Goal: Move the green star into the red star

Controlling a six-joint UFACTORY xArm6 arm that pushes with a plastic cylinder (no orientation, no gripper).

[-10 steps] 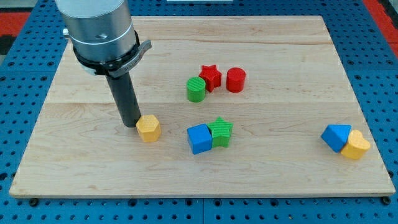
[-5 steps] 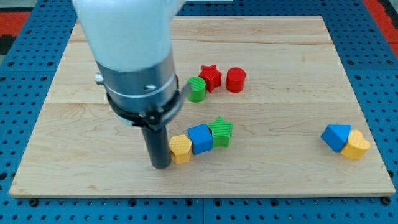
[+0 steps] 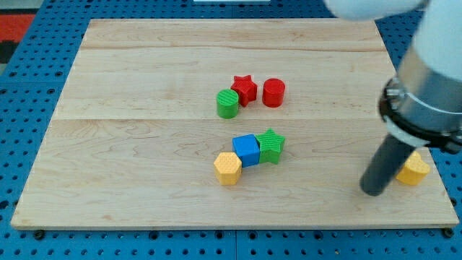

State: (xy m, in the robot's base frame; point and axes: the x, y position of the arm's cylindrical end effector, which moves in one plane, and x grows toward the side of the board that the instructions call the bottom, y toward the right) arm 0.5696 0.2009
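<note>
Claw not in view; my tip (image 3: 373, 192) sits beside the rightmost yellow block (image 3: 416, 170), far from green star (image 3: 271, 145).

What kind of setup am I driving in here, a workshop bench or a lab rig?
Most likely a lab test rig: a wooden board laid on a blue perforated base, with small printed-looking pieces like the green star and red star.

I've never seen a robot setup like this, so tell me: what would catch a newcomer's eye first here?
First, the big grey arm at the view's right, its dark rod ending in my tip near the bottom right, just left of a yellow block. Next, a diagonal row at mid-board: yellow hexagon, blue cube and green star. Above them sit a green cylinder, the red star and a red cylinder.
</note>
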